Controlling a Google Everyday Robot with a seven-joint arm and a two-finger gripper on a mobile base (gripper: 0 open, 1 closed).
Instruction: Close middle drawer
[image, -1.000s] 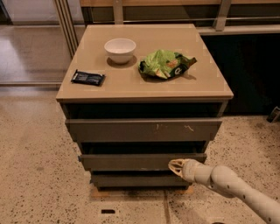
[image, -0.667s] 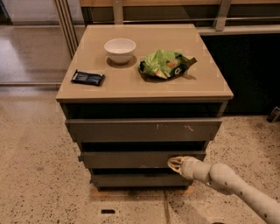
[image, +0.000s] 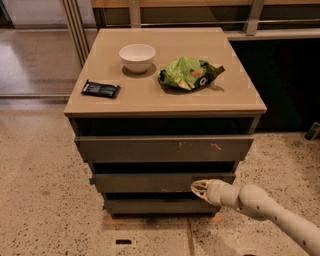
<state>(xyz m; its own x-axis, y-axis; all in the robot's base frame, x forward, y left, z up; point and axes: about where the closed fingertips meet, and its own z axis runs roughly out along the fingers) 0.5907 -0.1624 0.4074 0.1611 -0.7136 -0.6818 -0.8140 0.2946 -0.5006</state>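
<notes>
step: push middle drawer (image: 145, 183) shut | drawer: slightly out, below scratched top drawer (image: 150, 148) | hand (image: 199, 188): at its front, right of centre; spread or pressed together, cannot tell | advice: press straight in, since off-centre contact may skew it

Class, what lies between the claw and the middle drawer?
Nothing visible; in the camera view the claw is at the front of the middle drawer, right of centre.

Cabinet top (image: 165, 101): wht bowl (image: 137, 56), grn chip bag (image: 189, 73), dark packet (image: 100, 89), prob. candy.
</notes>
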